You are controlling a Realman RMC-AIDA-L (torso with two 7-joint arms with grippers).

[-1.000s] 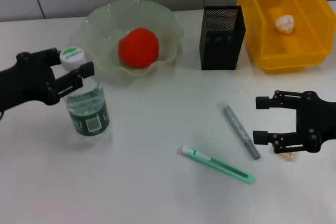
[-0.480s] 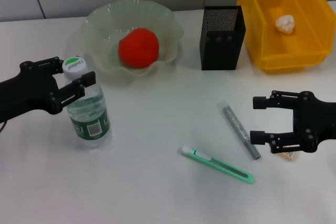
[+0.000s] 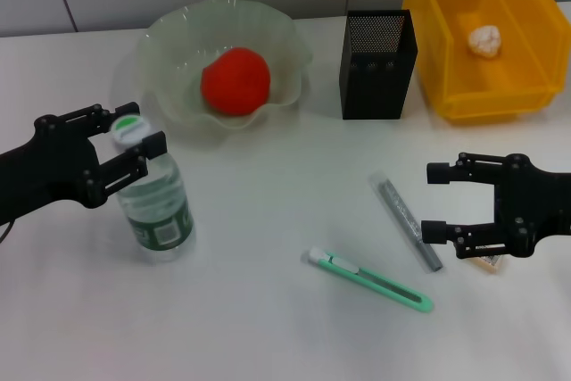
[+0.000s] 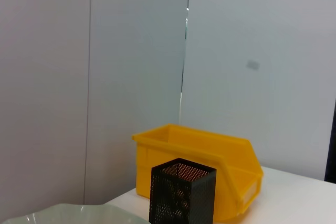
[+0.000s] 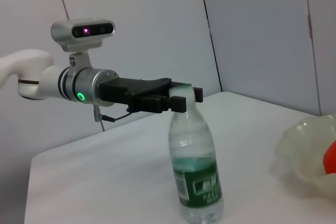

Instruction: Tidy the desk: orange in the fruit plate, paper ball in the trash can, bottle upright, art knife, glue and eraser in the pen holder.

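A clear water bottle with a green label stands upright on the white table; it also shows in the right wrist view. My left gripper is shut on its neck just below the white cap, as the right wrist view shows too. The orange lies in the glass fruit plate. The paper ball lies in the yellow bin. A grey glue stick and a green art knife lie on the table. My right gripper is open beside the glue stick. The eraser peeks out under it.
The black mesh pen holder stands between the plate and the yellow bin, upright and close to the bin. It shows in the left wrist view in front of the bin. The plate's rim is behind the bottle.
My left gripper has moved toward the front and slightly right, taking the bottle with it. My right gripper has edged a little left toward the glue stick.
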